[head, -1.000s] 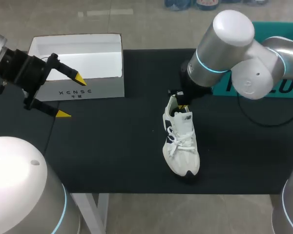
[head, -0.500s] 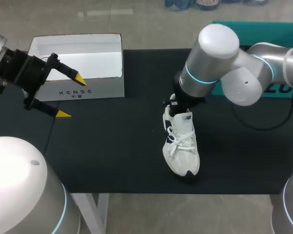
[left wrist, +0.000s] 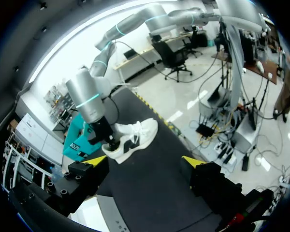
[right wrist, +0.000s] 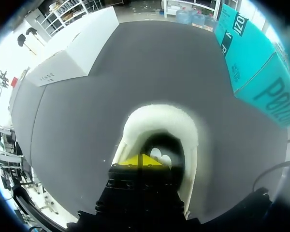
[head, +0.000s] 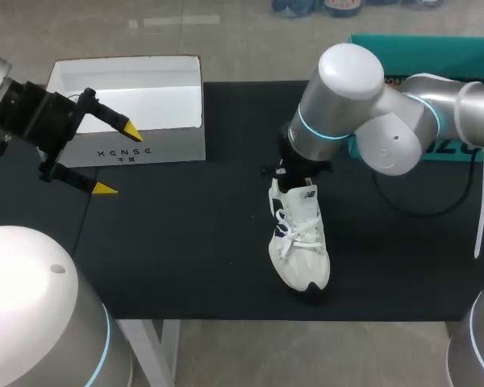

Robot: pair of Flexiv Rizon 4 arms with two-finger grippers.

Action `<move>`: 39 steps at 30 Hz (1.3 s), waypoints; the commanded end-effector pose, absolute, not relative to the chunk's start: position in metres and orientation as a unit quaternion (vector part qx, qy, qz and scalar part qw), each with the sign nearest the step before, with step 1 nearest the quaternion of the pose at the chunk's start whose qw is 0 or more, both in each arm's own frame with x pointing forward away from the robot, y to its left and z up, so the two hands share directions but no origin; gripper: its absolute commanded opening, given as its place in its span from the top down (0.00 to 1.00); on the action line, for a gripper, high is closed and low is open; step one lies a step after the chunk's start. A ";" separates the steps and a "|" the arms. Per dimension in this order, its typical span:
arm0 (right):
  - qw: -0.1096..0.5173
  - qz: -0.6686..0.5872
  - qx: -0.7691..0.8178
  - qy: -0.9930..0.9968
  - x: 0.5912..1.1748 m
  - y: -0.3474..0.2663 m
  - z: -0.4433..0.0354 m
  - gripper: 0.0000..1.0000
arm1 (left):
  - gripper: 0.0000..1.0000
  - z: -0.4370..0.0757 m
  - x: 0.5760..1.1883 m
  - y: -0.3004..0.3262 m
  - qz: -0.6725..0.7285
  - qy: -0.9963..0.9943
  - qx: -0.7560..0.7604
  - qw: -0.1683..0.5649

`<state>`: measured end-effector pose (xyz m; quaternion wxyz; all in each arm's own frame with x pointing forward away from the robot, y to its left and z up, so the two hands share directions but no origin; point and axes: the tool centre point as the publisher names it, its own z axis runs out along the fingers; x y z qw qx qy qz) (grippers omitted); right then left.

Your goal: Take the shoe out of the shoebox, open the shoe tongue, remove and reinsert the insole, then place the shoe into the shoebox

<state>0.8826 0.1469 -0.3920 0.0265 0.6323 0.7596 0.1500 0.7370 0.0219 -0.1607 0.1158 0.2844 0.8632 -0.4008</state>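
the shoe (head: pixel 300 238) is out of the shoebox (head: pixel 169 145) and standing upright on the black worktop (head: pixel 185 242), right of the middle, toe toward the near edge and heel toward the far side. the shoebox sits open at the far left, well apart from it.

the right fingers (right wrist: pixel 141 159) are clenched tip to tip, nothing visible between them, and point straight down into the mouth of the shoe, just inside the padded collar (right wrist: pixel 159 116). the inside is dark, so it's hard to say if they touch the insole. the left fingers (head: pixel 129 128) are spread wide, holding nothing, in front of the shoebox at the left.

looks like the insole-grab step. to do it well imo: let the tips part a little once they're down inside, slide one under the insole's heel edge, and pinch only that, not the collar padding. then lift slow and slightly toward the heel. nothing is pinning the shoe, so a fast pull would probably drag it up or tip it. bringing the left fingers over to steady the toe would help.
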 end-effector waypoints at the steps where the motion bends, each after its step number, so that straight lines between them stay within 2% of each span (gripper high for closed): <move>1: 0.037 0.154 0.632 0.759 0.871 0.133 -0.364 1.00 | 0.00 -0.160 0.737 0.022 -0.400 0.864 0.285 0.115; 7: 0.043 0.146 0.629 0.762 0.871 0.128 -0.361 1.00 | 0.00 -0.160 0.737 0.022 -0.400 0.864 0.285 0.115; 25: 0.017 0.087 0.626 0.775 0.873 0.131 -0.406 1.00 | 0.00 -0.160 0.737 0.022 -0.400 0.864 0.285 0.115; 39: 0.020 0.105 0.637 0.763 0.866 0.122 -0.372 1.00 | 0.00 -0.160 0.737 0.022 -0.400 0.864 0.285 0.115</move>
